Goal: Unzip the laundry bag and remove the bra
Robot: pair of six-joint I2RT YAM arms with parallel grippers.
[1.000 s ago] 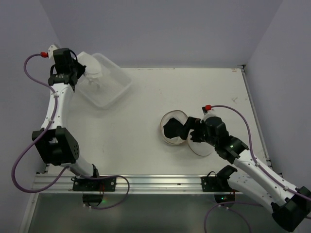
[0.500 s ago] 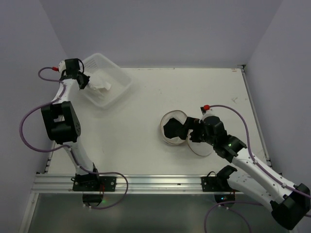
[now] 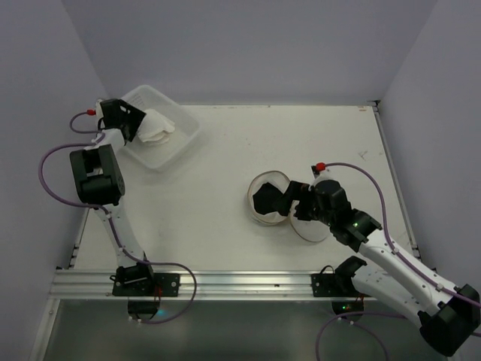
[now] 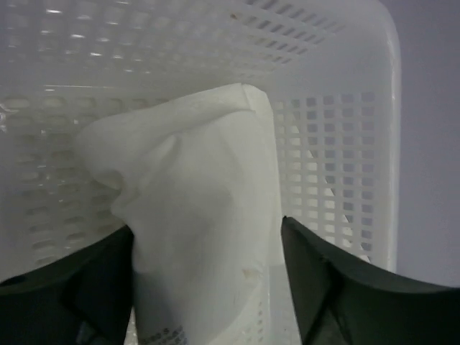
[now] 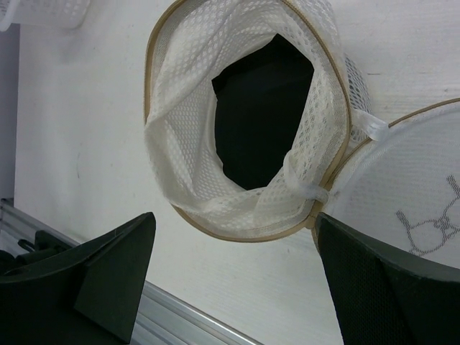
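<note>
The laundry bag (image 3: 259, 214) lies unzipped mid-table, its mesh mouth (image 5: 187, 165) gaping on a dark inside. Its round lid (image 5: 410, 194) with the black pictogram is folded out to the right. My right gripper (image 3: 289, 201) hovers just right of the mouth, and the right wrist view shows that gripper (image 5: 237, 266) open and empty. The bra (image 3: 158, 129), a white padded piece, lies in the clear perforated tub (image 3: 176, 143) at the far left. My left gripper (image 4: 208, 273) is down in the tub with the bra (image 4: 194, 187) between its parted fingers, a gap showing on the right side.
The tub's slotted wall (image 4: 338, 144) closes round the left gripper on the far and right sides. An aluminium rail (image 3: 225, 282) runs along the table's near edge. The booth walls stand close behind the tub.
The left arm has folded down toward the tub and its gripper has gone from shut to parted round the bra. The right arm has hardly moved.
</note>
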